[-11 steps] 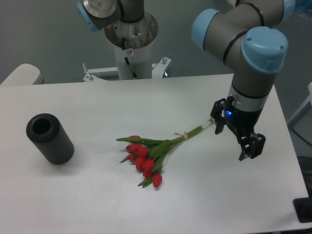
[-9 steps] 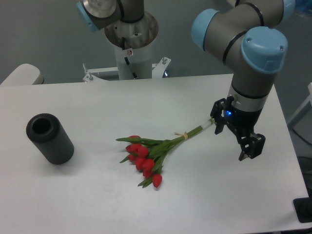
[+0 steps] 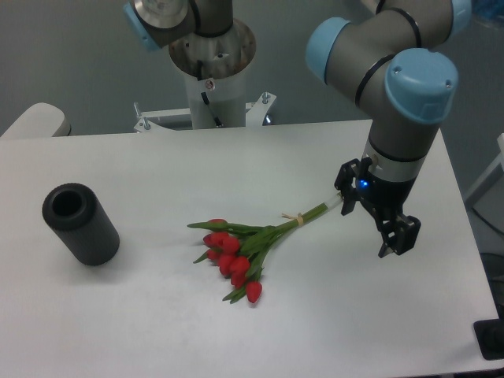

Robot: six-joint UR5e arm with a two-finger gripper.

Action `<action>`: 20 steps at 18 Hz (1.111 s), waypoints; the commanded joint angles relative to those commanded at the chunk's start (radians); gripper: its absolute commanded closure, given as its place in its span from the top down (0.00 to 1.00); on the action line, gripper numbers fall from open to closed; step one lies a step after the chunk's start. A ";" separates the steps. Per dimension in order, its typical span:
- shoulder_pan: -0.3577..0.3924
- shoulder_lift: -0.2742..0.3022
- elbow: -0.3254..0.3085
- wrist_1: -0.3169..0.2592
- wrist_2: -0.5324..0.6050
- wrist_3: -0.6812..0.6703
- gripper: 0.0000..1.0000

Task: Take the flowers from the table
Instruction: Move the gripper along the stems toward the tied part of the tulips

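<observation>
The flowers [image 3: 250, 244], a bunch of red tulips with green stems tied by a pale band, lie flat on the white table [image 3: 157, 173], buds toward the front left and stem ends pointing back right. My gripper [image 3: 368, 223] is open and hangs well above the table at the right. In the view, its fingers stand either side of a line just past the stem ends [image 3: 331, 204]. One finger [image 3: 344, 201] overlaps the stem tips in the view, but is well above them. Nothing is between the jaws.
A dark grey cylinder [image 3: 80, 224] stands upright at the left of the table. The arm's white base column [image 3: 213, 79] stands behind the table's back edge. The table's right edge runs close to my gripper.
My gripper and wrist have shifted slightly left, toward the stem ends. The flowers and the cylinder have not moved.
</observation>
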 joint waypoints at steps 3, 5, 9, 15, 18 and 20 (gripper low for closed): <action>-0.008 0.006 -0.052 0.005 -0.003 -0.150 1.00; -0.014 0.005 -0.086 0.006 -0.003 -0.191 1.00; -0.020 0.002 -0.149 0.012 -0.005 -0.200 1.00; -0.054 0.006 -0.241 0.025 -0.008 -0.200 1.00; -0.077 0.012 -0.368 0.176 -0.008 -0.249 1.00; -0.078 0.025 -0.433 0.268 -0.008 -0.275 1.00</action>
